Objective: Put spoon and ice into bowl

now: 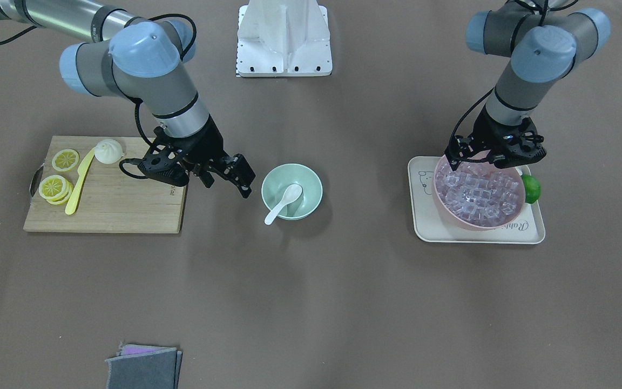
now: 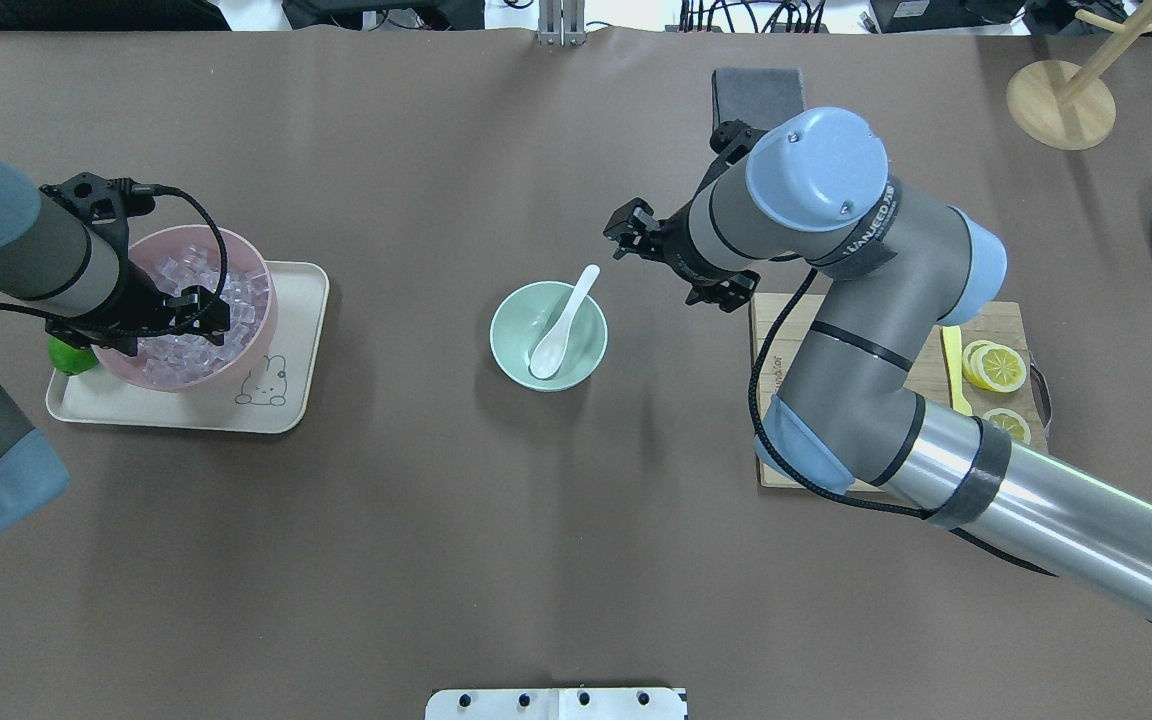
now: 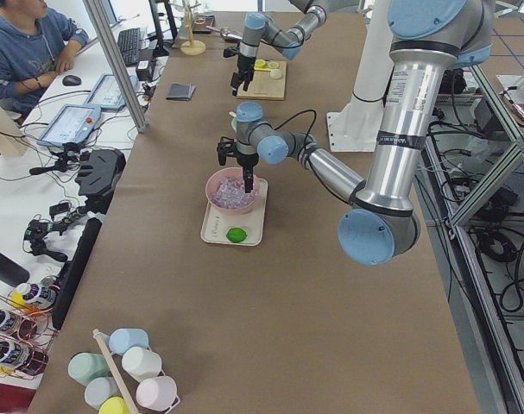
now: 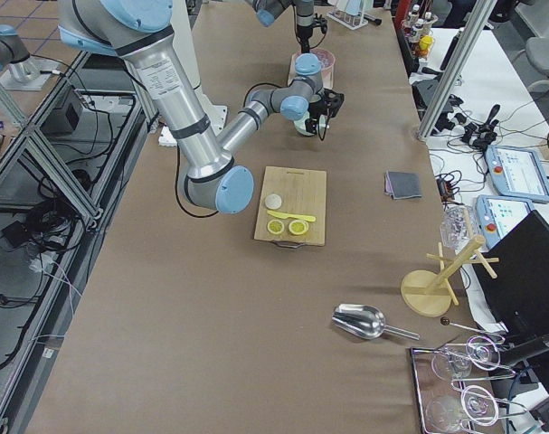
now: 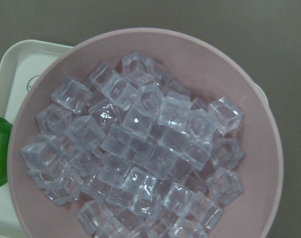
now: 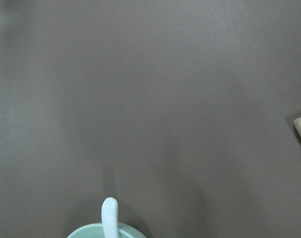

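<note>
The white spoon (image 1: 285, 201) lies in the mint-green bowl (image 1: 311, 186) at the table's middle, scoop down and handle resting over the rim; the overhead view shows the spoon (image 2: 558, 325) and the bowl (image 2: 511, 340) too. My right gripper (image 1: 228, 186) is open and empty, just beside the bowl on the cutting-board side. Its wrist view shows the spoon's handle, part of the bowl's rim and a corner of the cutting board. My left gripper (image 1: 497, 162) hangs open just over the ice cubes (image 5: 140, 144) heaped in the pink bowl (image 1: 443, 202). No fingers show in its wrist view.
The pink bowl stands on a cream tray (image 1: 430, 216) with a green lime (image 1: 531, 188) beside it. A wooden cutting board (image 1: 127, 208) holds a yellow knife (image 1: 80, 183), lemon slices (image 1: 54, 186) and a white bun (image 1: 108, 151). A grey cloth (image 1: 143, 367) lies by the operators' edge.
</note>
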{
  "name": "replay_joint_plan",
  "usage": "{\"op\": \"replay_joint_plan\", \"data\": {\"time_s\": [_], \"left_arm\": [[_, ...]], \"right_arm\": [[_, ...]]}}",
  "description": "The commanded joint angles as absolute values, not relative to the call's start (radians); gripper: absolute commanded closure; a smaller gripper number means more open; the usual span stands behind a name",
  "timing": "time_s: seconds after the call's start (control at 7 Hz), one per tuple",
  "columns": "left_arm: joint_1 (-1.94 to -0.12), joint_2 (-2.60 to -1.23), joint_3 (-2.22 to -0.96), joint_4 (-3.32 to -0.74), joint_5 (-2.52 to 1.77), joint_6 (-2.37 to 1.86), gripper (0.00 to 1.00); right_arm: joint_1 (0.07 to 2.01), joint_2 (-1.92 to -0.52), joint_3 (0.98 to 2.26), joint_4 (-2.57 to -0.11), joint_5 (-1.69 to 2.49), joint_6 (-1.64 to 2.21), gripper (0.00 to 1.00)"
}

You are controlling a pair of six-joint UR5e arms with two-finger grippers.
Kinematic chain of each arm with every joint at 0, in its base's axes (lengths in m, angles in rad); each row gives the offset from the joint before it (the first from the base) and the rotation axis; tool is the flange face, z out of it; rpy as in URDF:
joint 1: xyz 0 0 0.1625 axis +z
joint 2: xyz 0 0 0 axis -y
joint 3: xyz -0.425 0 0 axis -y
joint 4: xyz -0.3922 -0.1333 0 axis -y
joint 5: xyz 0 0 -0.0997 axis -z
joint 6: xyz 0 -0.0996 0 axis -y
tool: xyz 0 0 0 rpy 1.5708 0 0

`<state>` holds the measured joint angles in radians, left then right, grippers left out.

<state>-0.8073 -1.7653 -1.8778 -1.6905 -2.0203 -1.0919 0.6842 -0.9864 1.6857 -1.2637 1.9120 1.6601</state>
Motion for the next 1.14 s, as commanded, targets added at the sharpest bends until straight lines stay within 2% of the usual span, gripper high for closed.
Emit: {"op": "replay_joint_plan", "data": {"time_s": [0.0, 0.29, 0.71, 1.0], "left_arm": [[-0.807, -1.776, -1.842, -1.692, -2.020, -1.088, 0.10], [-0.805, -1.784, -1.829, -1.692, -2.020, -1.088, 0.11], [-0.805, -1.793, -1.798, -1.692, -2.020, -1.088, 0.12], [-0.805, -1.793, -1.795, -1.692, -2.020, -1.089, 0.12]], "right_arm": [[0.703, -0.994, 1.694, -1.266, 1.933, 1.632, 0.00], [0.765, -1.032, 1.713, -1.266, 2.012, 1.576, 0.00], [0.941, -1.231, 1.828, -1.267, 2.196, 1.340, 0.00], [1.043, -1.317, 1.855, -1.267, 2.287, 1.229, 0.00]]}}
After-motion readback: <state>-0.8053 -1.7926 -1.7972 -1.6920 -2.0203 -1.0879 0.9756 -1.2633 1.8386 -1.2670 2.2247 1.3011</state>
